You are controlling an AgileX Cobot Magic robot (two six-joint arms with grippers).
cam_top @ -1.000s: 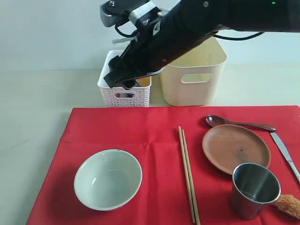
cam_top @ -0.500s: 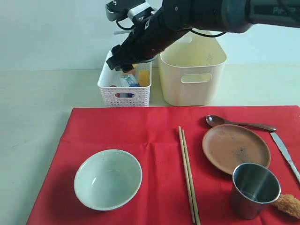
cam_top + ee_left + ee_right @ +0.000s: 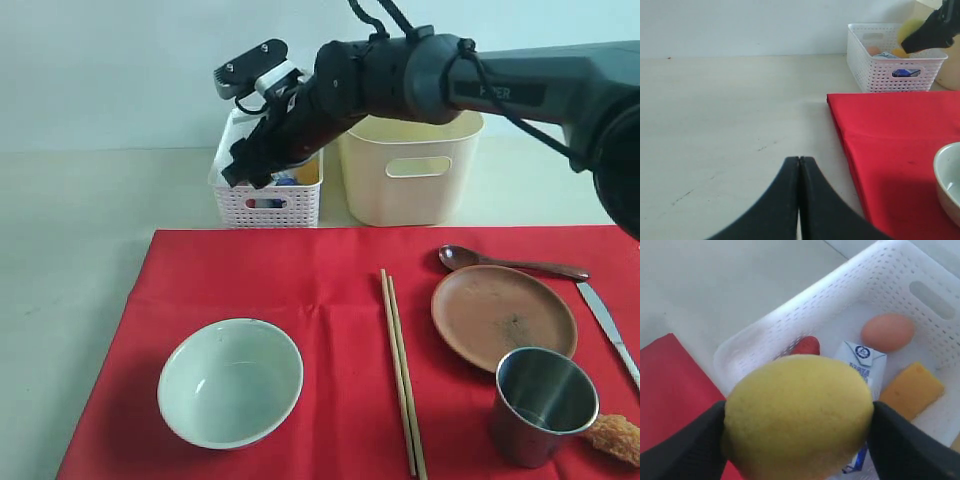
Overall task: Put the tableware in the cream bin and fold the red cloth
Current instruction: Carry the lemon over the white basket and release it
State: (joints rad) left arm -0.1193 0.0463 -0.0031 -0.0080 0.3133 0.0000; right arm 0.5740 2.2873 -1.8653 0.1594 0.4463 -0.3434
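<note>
Right pincer (image 3: 796,442) gripping lemon (image 3: 797,407) over basket (image 3: 765,330) rim — left pincer (image 3: 799,200) closed, near red cloth (image 3: 890,125)

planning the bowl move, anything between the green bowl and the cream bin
Nothing lies on the red cloth between the pale green bowl and the cream bin. The right arm, its tool holding a lemon, seems to cross above the bin's opening.

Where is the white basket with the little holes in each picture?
Exterior view: the white basket stands behind the red cloth, just left of the cream bin.
Left wrist view: the white basket stands just past the red cloth's far corner.
Right wrist view: the white basket lies under the lemon held by the right fingers.
Shared landmark: the red cloth shows in all three.
</note>
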